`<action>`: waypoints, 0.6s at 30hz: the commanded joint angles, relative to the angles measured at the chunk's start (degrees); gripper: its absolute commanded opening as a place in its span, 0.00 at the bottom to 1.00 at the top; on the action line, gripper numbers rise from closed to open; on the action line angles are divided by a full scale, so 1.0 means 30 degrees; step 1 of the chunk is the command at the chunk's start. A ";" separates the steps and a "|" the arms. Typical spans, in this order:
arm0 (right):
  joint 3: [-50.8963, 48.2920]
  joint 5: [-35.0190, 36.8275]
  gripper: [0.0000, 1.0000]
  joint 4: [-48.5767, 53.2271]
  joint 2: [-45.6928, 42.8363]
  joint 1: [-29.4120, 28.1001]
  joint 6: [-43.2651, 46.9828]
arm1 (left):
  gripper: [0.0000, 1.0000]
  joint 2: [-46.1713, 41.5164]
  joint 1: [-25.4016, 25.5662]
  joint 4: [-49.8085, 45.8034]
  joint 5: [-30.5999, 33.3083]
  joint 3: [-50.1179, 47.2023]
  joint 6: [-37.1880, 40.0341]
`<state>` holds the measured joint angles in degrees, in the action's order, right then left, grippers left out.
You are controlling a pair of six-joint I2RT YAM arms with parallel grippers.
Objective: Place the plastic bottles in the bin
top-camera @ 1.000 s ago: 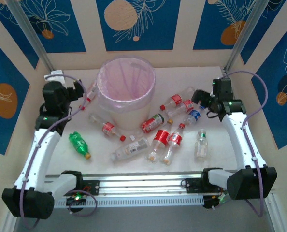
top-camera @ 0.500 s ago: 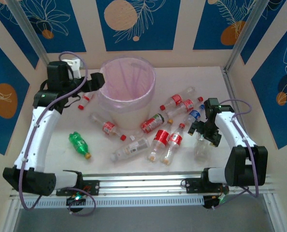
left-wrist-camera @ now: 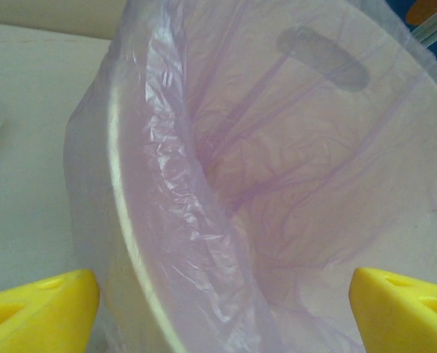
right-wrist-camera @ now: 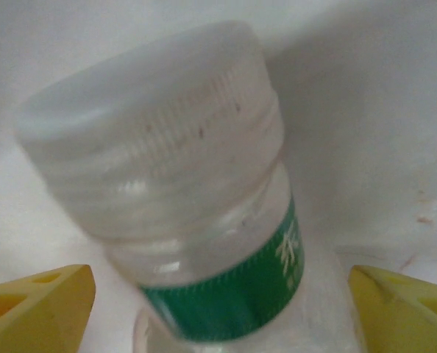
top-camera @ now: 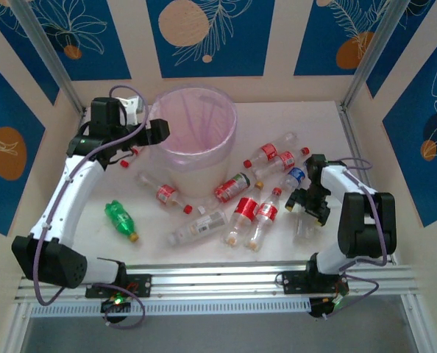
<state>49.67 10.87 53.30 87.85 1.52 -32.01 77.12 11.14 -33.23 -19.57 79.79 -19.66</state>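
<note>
Right wrist | white-capped bottle (right-wrist-camera: 182,191), cap toward lens | right hand (right-wrist-camera: 218,305), left hand (left-wrist-camera: 222,309) apart

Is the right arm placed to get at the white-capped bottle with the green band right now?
Probably yes. The right tool hangs over the white-capped bottle, with its yellow fingers apart on either side of it and nothing in between.

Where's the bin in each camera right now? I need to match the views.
Top external: bin at centre back, left pincer at its left rim.
Left wrist: bin close up, its rim curving down the middle.
Right wrist: a white-capped bottle, close up.
Shared landmark: the pink bag liner.
</note>
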 commanded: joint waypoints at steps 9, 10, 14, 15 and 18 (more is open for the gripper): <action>-0.0205 0.0949 0.65 -0.0235 0.0640 -0.1163 -0.0436 | 0.82 -0.0486 0.0242 0.2416 -0.0026 -0.1829 -0.0064; -0.0215 0.0982 0.64 -0.0273 0.0499 -0.1223 -0.0434 | 0.82 -0.0537 0.0228 0.2597 0.0061 -0.2067 -0.0096; 0.0109 0.1095 0.55 -0.0082 0.0075 -0.1263 -0.0261 | 0.81 -0.0615 0.0230 0.3029 0.0273 -0.2568 -0.0042; 0.0198 0.1141 0.53 0.0085 -0.0091 -0.1294 -0.0301 | 0.81 -0.0671 0.0232 0.3051 0.0406 -0.2600 0.0004; 0.0497 0.1316 0.52 0.0770 -0.0921 -0.1370 -0.0402 | 0.83 -0.0469 0.0235 0.2939 0.0378 -0.2314 0.0050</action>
<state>49.50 13.91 52.31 88.33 -2.15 -32.67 76.44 11.29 -24.80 -19.27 73.14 -20.10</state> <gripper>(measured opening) 0.570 0.825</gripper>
